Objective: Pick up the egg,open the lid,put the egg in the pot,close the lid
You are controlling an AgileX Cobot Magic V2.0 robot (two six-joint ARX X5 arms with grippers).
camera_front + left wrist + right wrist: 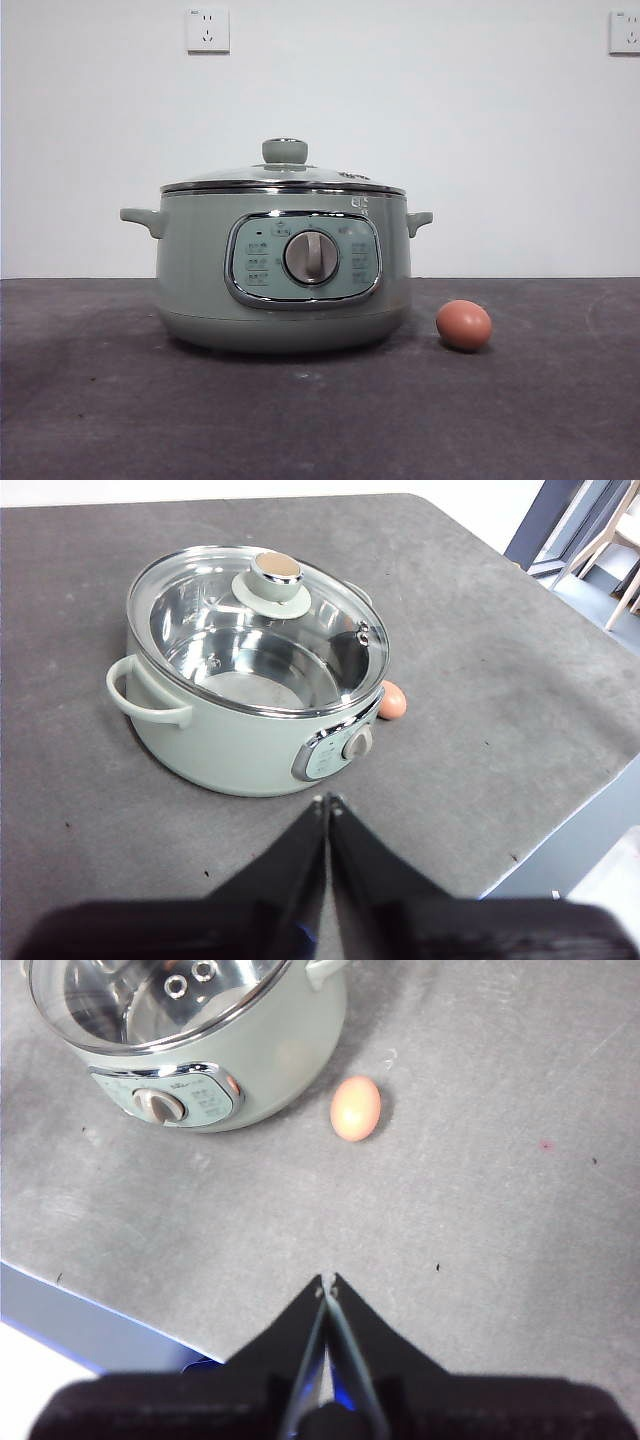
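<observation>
Nothing started: egg [464, 325] lies on table [100, 420] just beside pot [200, 280], lid [285, 176] seated; left gripper [327, 800] and right gripper [327, 1280] both pinched closed, empty, hanging clear. Risks, I'd judge: egg rolls if nudged off-centre, or cracks under a hard pinch; pot wall crowds one side of it. Open room on the egg's far side; table edge near right gripper.
</observation>
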